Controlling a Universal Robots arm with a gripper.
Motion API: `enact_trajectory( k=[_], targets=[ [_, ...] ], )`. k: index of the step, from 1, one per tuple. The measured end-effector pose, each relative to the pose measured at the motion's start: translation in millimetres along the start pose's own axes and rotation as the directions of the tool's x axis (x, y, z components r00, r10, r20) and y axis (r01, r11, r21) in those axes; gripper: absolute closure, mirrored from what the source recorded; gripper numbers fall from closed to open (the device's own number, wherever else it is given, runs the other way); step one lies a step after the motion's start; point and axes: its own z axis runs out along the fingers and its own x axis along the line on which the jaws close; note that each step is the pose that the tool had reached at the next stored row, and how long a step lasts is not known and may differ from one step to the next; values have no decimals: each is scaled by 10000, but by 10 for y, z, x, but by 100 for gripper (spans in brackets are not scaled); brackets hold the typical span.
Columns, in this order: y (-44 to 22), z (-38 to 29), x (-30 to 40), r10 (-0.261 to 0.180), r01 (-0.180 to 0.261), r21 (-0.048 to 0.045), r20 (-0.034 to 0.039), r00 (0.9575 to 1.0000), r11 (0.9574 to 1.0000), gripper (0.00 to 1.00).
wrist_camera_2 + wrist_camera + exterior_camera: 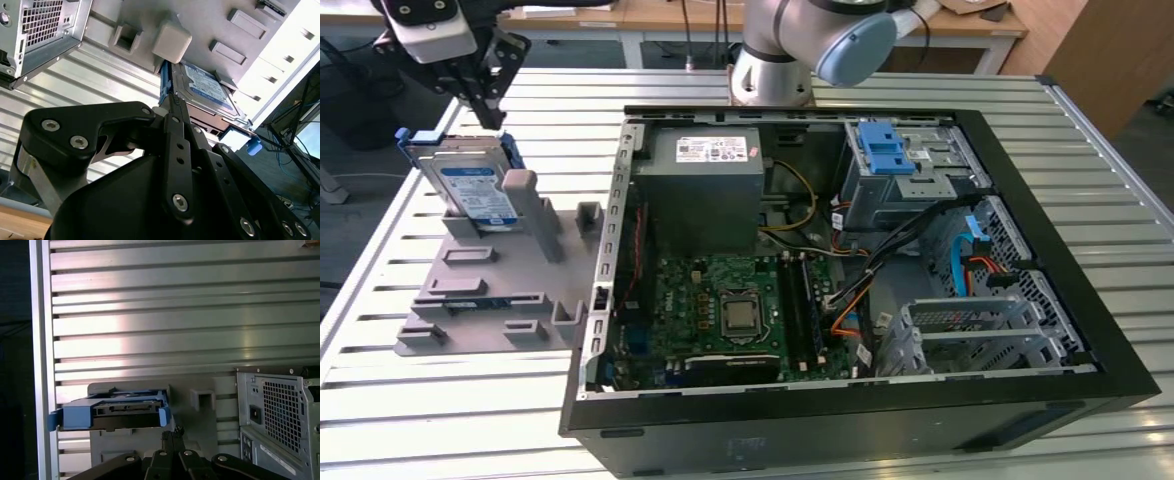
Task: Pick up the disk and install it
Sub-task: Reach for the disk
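Note:
The disk (470, 188) stands on edge in a grey holder (494, 290) on the exterior view's left, its blue-and-white label facing forward and a blue bracket around it. My gripper (491, 116) hangs just above the disk's upper edge, apart from it, fingers pressed together with nothing between them. In the first wrist view the disk (112, 410) shows edge-on in its blue frame, just beyond the gripper (173, 432). In the second wrist view the gripper (173, 100) points at the bracket edge of the disk (205, 85).
An open computer case (1067, 400) lies on the slatted metal table (440, 410) beside the holder. Inside are a grey power supply (707, 190), a motherboard (734, 310) and a grey drive cage with a blue latch (901, 160). The arm's base (774, 70) stands behind the case.

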Motion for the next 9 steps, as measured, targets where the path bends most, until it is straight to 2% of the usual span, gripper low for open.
enact_trajectory(
  k=[9],
  targets=[
    [20,9,165,1,-1,1,-7,10000,10000,89]
  ],
)
